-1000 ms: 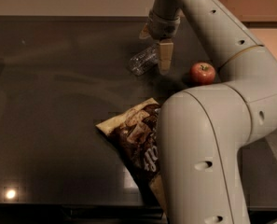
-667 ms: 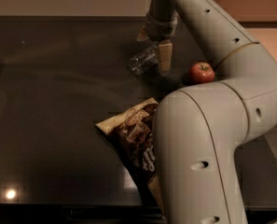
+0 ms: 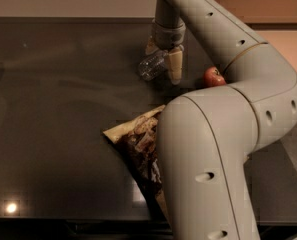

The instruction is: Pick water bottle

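Dark tabletop (image 3: 63, 109) seen across frame. Large pale robot arm (image 3: 213, 149) placed right of centre, reaching to upper centre. Chip bag (image 3: 138, 139) laid at centre, partly hidden by arm, well apart from target. Water bottle (image 3: 152, 65) found at upper centre, lying down, long axis run from lower left to upper right. Pincer (image 3: 163, 64) held directly over bottle, fingers (image 3: 175, 66) apart, straddling its upper-right end; firm clamp not confirmed. Apple (image 3: 214, 77) seen near, to right, clear of closing path.

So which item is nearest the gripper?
The clear water bottle, right at the gripper; the red apple sits apart, the chip bag lies nearer the camera.
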Available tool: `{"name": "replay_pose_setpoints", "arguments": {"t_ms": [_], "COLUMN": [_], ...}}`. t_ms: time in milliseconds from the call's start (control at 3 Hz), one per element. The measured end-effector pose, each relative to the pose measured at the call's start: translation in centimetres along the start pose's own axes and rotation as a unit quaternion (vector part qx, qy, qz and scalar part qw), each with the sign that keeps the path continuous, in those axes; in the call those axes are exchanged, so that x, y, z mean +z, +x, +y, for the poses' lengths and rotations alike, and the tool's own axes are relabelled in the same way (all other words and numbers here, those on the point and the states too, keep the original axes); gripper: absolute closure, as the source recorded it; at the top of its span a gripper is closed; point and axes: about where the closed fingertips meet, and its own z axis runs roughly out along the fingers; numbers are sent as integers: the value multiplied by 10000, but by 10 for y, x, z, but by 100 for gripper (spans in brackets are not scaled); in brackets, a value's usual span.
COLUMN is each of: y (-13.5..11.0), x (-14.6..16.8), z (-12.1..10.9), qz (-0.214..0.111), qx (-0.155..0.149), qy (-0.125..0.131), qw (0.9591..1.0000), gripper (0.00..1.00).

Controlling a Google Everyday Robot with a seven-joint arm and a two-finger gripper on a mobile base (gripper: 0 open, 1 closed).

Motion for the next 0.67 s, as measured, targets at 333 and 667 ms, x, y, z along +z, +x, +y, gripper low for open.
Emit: {"name": "replay_pose_setpoints", "arguments": {"t_ms": [333, 667], "y": [3, 6], "x": [5, 5], "z": [1, 3], "qz": [133, 234], "qx": [-122, -210], "qy": [-117, -172], "qw": [9998, 9994], "gripper": [25, 49]}}
